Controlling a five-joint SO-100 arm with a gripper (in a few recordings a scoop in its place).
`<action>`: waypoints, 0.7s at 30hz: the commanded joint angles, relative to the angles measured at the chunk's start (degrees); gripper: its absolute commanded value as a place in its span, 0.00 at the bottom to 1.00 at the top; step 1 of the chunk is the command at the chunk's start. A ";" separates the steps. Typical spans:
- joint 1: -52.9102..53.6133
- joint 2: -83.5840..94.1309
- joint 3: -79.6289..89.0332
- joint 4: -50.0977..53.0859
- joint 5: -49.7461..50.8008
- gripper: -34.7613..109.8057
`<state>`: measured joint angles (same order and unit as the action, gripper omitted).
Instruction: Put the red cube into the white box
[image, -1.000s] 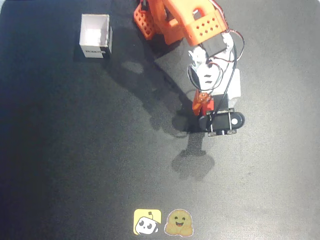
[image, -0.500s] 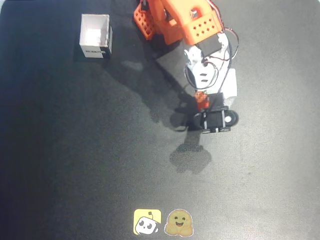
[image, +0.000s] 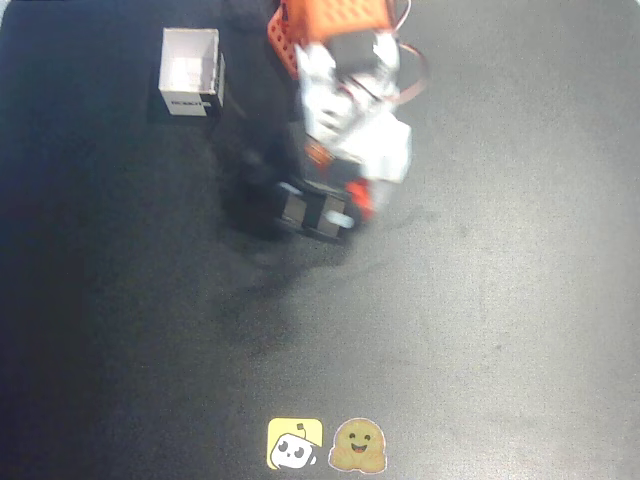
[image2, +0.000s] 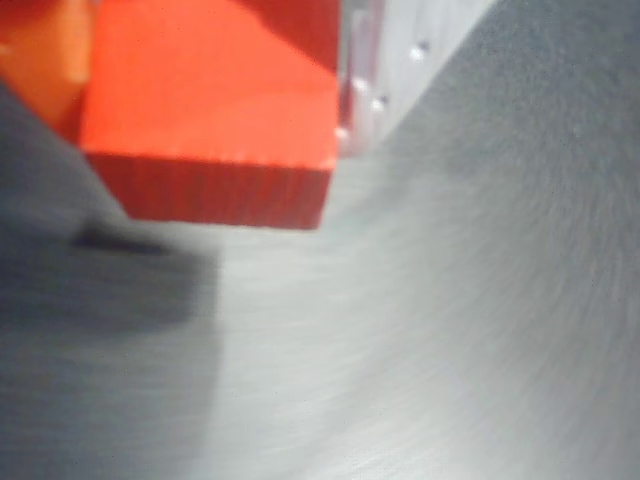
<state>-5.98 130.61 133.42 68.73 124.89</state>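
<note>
The arm has swung left toward the white box, its pincer pinching the red cube clear of the bench.

1. Overhead view: the light is even and moderate across the dark table, whose matte surface picks up a faint grey sheen toward its middle and right edge.
2. The arm is smeared by motion blur, its edges doubled and soft, while the white box near the table's far-left corner stays crisp.
3. A soft dark shadow pools left of the arm and trails toward the table's middle.
4. Wrist view: everything is out of focus; the red cube glows saturated, nearly overexposed on top, its front face darker.
5. The table there shows streaked blur, and a dark shadow sits under the cube at the left.
</note>
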 joint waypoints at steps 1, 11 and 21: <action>11.25 4.04 -6.50 10.11 0.44 0.24; 49.22 7.73 -10.90 27.25 -6.94 0.24; 79.63 0.26 -12.74 26.37 -24.43 0.24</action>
<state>67.85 133.24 123.93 95.98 104.15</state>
